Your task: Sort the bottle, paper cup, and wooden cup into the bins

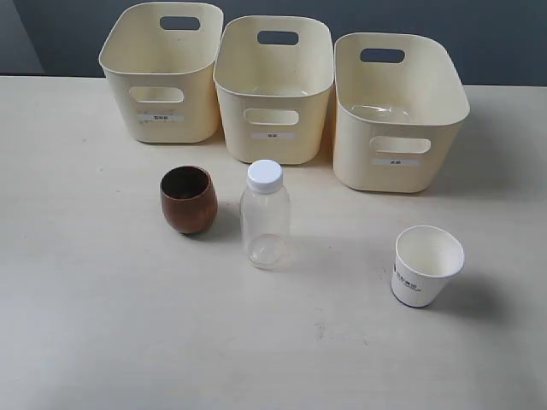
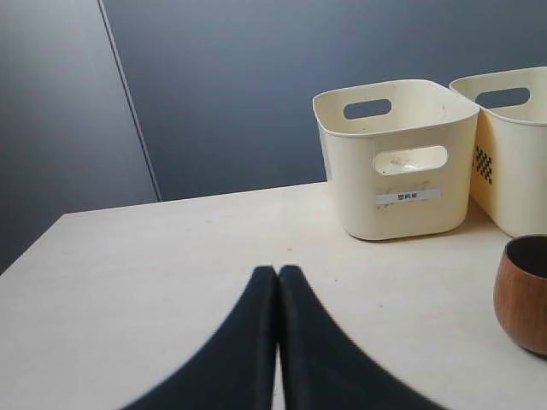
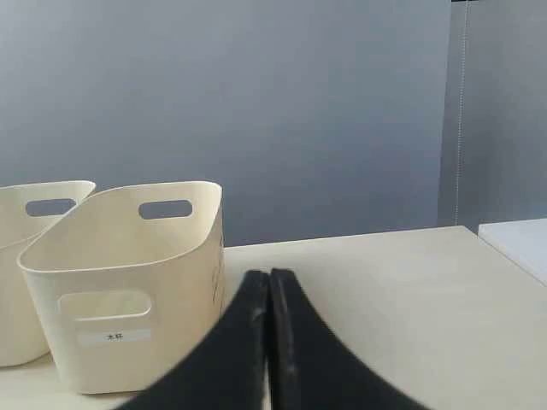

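clear plastic bottle (image 1: 265, 215) with a white cap stands upright, long axis vertical, between the rounded brown wooden cup (image 1: 188, 199) and the white paper cup (image 1: 426, 266), both mouth-up. three cream-yellow plastic bins (image 1: 273, 88) line the pale table (image 1: 102, 325) behind. left gripper (image 2: 278, 275) and right gripper (image 3: 269, 278) are pressed closed, holding nothing.

My left gripper (image 2: 278, 275) has its two dark fingers (image 2: 248, 342) pressed together, tips touching, nothing between them. My right gripper (image 3: 268, 278) is the same: both fingers (image 3: 299, 350) closed flat against each other and empty. Neither arm shows in the exterior view; I see them only through the wrist cameras.
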You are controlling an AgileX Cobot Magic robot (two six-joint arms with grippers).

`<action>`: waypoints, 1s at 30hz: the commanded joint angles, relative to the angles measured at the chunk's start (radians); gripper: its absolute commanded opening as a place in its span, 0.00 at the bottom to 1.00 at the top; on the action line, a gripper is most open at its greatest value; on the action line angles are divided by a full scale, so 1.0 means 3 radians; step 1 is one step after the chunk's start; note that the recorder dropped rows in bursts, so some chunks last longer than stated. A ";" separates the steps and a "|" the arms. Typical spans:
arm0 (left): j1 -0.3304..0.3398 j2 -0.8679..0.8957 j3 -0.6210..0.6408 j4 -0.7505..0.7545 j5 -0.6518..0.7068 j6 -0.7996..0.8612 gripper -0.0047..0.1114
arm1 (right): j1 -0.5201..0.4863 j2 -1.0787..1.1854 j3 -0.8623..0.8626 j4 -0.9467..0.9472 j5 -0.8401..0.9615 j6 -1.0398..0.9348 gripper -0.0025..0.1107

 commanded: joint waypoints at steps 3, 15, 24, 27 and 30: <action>0.0002 -0.0017 0.0006 0.0000 -0.0023 -0.0006 0.04 | 0.0017 -0.0023 0.0017 0.0003 -0.0043 -0.0018 0.02; 0.0002 -0.0017 0.0006 0.0000 -0.0023 -0.0006 0.04 | 0.0017 -0.0023 0.0017 0.0173 -0.0072 0.0084 0.02; 0.0002 -0.0017 0.0006 0.0000 -0.0023 -0.0006 0.04 | 0.0017 -0.0023 0.0017 0.0870 -0.0149 0.0173 0.02; 0.0002 -0.0017 0.0006 0.0000 -0.0023 -0.0006 0.04 | 0.0017 -0.0023 0.0017 0.0869 -0.0169 0.0173 0.02; 0.0002 -0.0017 0.0006 0.0000 -0.0023 -0.0006 0.04 | 0.0017 -0.0023 0.0017 0.0869 -0.0240 0.0173 0.02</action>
